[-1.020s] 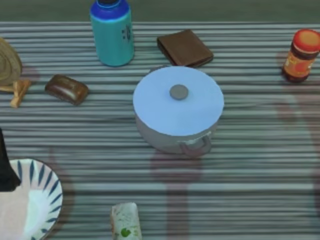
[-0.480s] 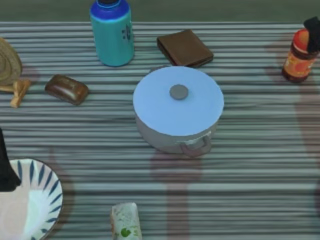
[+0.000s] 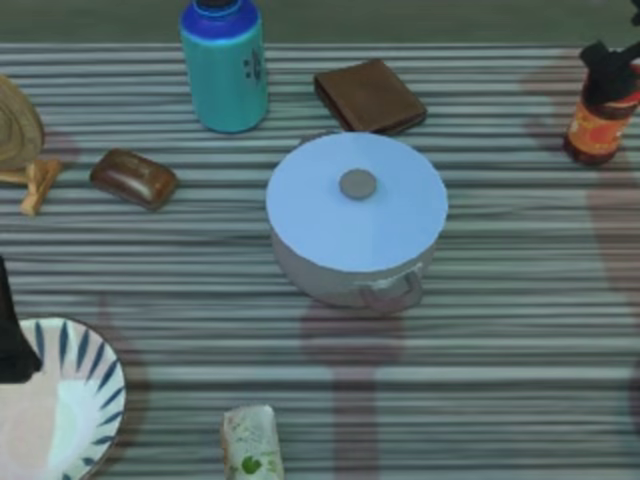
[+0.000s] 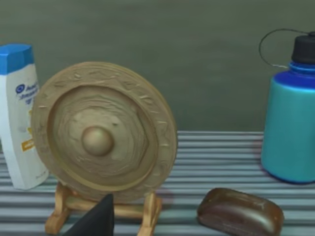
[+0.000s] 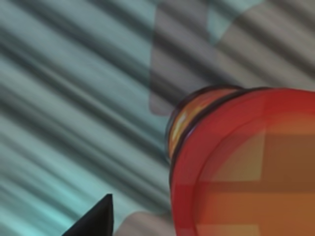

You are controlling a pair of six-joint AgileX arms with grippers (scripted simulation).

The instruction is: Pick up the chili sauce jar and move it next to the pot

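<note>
The chili sauce jar [image 3: 598,122], dark glass with a red-orange label, stands upright at the table's far right edge. Its red-orange lid [image 5: 246,172] fills the right wrist view from close above. My right gripper [image 3: 612,60] hangs over that lid, open and holding nothing; one black fingertip [image 5: 97,219] shows beside the lid, apart from it. The grey-blue pot [image 3: 355,215] with its lid and knob sits mid-table, well to the left of the jar. My left gripper [image 3: 10,335] is parked at the left edge, open, one fingertip [image 4: 98,219] in its view.
A teal bottle [image 3: 224,65] and a brown wallet [image 3: 369,96] stand behind the pot. A brown soap [image 3: 133,178], a wooden gong [image 3: 15,125] and a white shampoo bottle [image 4: 17,113] are at the left. A striped bowl [image 3: 95,385] and a white tube [image 3: 250,445] lie in front.
My right gripper came in from the top right corner and now covers the jar's lid. The jar, the pot and the left arm have not moved.
</note>
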